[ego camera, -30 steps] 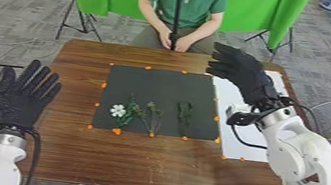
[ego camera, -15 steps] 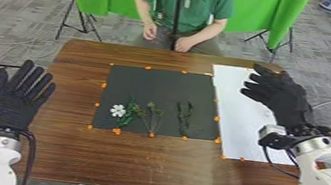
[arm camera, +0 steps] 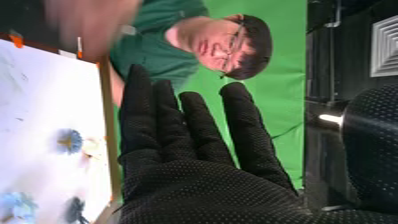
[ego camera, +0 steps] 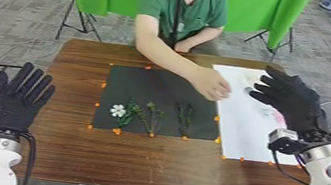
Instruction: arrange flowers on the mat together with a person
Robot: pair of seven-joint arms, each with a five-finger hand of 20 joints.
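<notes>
A person's hand (ego camera: pixel 210 83) has reached over the dark mat (ego camera: pixel 158 87), and blossoms, including a blue flower (arm camera: pixel 69 141), now show on the white sheet (ego camera: pixel 236 134); the next pick seems due. A white flower (ego camera: pixel 118 110) lies on the mat. The fingers of the left hand (ego camera: pixel 11 105) and right hand (ego camera: pixel 293 99) are spread, empty.

Left robot hand (ego camera: pixel 10 108), right robot hand (ego camera: pixel 295 103) (both gloved), fingers extended

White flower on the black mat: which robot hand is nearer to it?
Left. The black-gloved left robot hand is left of the flower, by the table's edge; the black-gloved right robot hand is farther off, over the white paper sheet.
</notes>
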